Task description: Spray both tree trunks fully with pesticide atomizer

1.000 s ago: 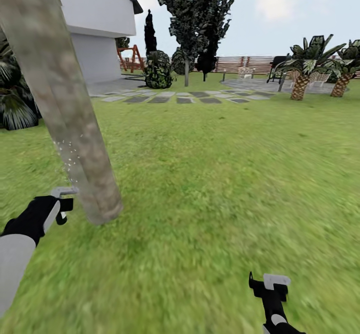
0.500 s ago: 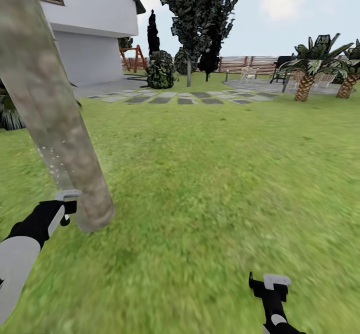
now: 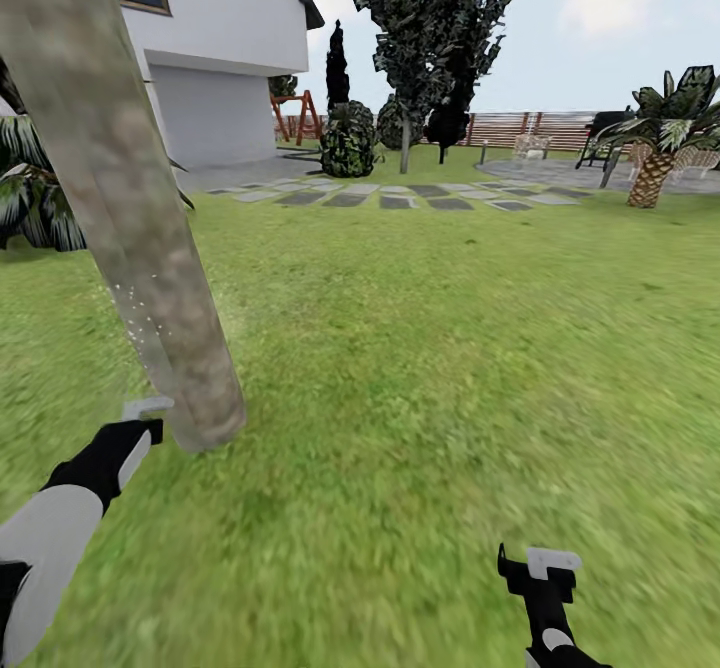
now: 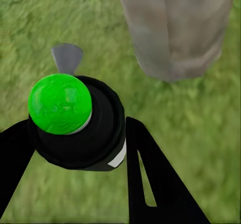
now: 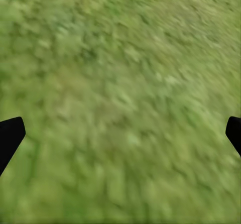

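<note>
The left gripper (image 3: 135,435) sits low beside the foot of the tree trunk (image 3: 120,188), and it has the pesticide atomizer (image 4: 75,121) clamped between its two black fingers (image 4: 150,179). In the left wrist view the atomizer is a black canister with a bright green round cap (image 4: 59,103) and a small grey nozzle (image 4: 67,58) pointing toward the grass. What the canister holds inside cannot be seen. In the head view a sprinkle of white pesticide (image 3: 150,313) specks hangs against the lower bark, just above the gripper. The trunk leans up and away to the left, thick and mottled grey-tan, its base planted in the floor (image 3: 420,368) of blurry green grass.

Over on the other side, the right gripper (image 3: 540,568) hovers above bare lawn, jaws spread wide and holding nothing; its wrist view catches just the two black fingertips (image 5: 10,136) at the edges.

Far back: grey stepping stones (image 3: 400,198), a white house (image 3: 220,58), a dark leafy tree (image 3: 430,18), a palm (image 3: 660,138) and the slatted fence (image 3: 540,128).
</note>
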Available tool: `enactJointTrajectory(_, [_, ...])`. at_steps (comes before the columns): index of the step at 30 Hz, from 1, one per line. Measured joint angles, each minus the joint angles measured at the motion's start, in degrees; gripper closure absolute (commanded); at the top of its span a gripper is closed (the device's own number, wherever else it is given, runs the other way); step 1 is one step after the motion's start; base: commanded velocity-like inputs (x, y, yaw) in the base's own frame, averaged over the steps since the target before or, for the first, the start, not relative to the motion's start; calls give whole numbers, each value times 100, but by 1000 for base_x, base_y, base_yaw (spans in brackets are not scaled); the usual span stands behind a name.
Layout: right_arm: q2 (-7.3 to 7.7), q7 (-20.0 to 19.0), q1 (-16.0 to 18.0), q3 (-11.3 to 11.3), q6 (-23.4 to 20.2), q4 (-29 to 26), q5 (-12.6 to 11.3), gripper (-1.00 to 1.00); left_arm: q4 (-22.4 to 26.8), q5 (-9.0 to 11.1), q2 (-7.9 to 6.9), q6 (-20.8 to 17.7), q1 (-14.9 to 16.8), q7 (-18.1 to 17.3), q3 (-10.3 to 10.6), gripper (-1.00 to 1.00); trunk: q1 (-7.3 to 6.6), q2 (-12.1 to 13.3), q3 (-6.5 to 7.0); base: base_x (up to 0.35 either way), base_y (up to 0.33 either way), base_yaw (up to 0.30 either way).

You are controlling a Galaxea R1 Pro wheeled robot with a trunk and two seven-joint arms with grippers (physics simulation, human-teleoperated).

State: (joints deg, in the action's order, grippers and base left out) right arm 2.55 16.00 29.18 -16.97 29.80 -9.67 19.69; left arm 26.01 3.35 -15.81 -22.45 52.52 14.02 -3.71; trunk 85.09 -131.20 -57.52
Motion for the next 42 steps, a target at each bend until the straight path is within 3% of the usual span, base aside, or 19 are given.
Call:
enactJointTrajectory(3, [0, 0, 0, 3, 0, 0, 2, -100, -80, -11, 74, 28, -84, 73, -1, 100, -1, -1, 0, 177, -117, 0])
enactJointTrajectory(17, [0, 0, 0, 0, 0, 0, 0, -100, -97, -29, 51, 30, -93, 84, -4, 100, 0, 0, 0, 288, -94, 4])
enactJointTrajectory(30, [-2, 0, 0, 0, 0, 0, 0, -100, -55, -23, 184, 30, -93, 84, 3, 100, 0, 0, 0, 161, -225, 243])
enactJointTrajectory(42, [-4, 0, 0, 0, 0, 0, 0, -100, -35, -24, 184, 30, -93, 93, 1, 100, 0, 0, 0, 221, -203, 13])
